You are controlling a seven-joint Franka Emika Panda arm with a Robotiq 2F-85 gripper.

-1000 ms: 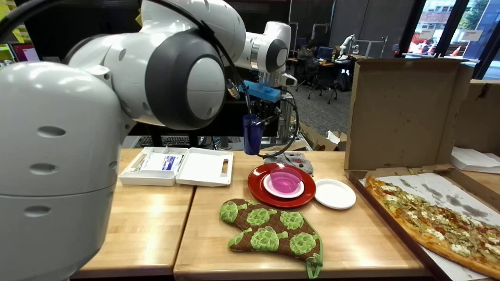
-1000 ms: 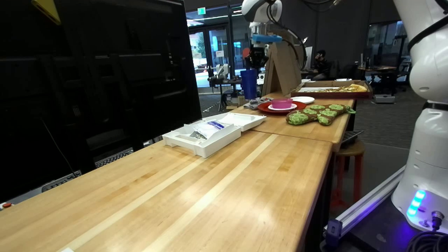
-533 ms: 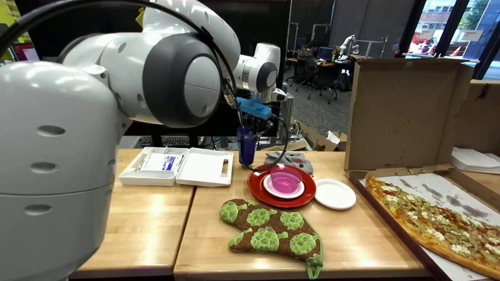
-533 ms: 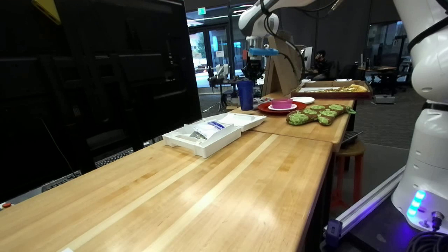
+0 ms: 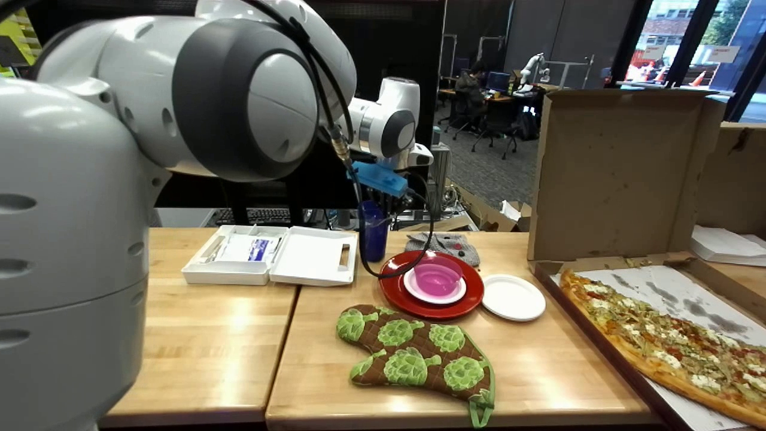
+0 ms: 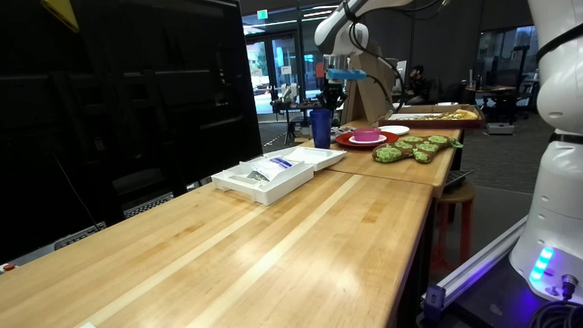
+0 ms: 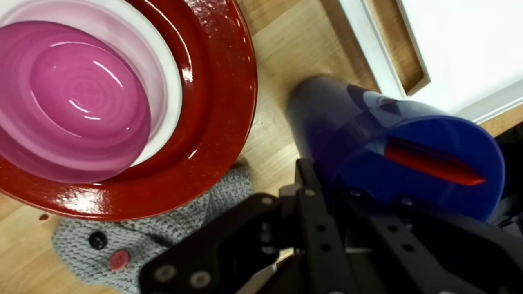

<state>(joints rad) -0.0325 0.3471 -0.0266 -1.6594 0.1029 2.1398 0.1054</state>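
Gap, narrow: between round glossy red plate and tall translucent blue cup; obstacle, cup's other side: open white plastic case

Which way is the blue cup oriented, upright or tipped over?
Upright: the blue cup has near-vertical sides in both exterior views, and the wrist view looks down into its mouth.

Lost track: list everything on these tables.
Cup: one, blue, in fingers
Something: one, red, inside cup
Big plate: one, red, beside cup
Small plates: two, white, one on big plate
Bowl: one, pink, on small plate
Knitwear: one, grey, beside plates
Mitt: one, brown-green, near plates
Case: one, white, beside cup
Packet: one, white, in case
Pizza: one, golden, in brown box
Stack: one, white, behind box
Arm: one, white, over tables
Fingers: two, black, gripping cup
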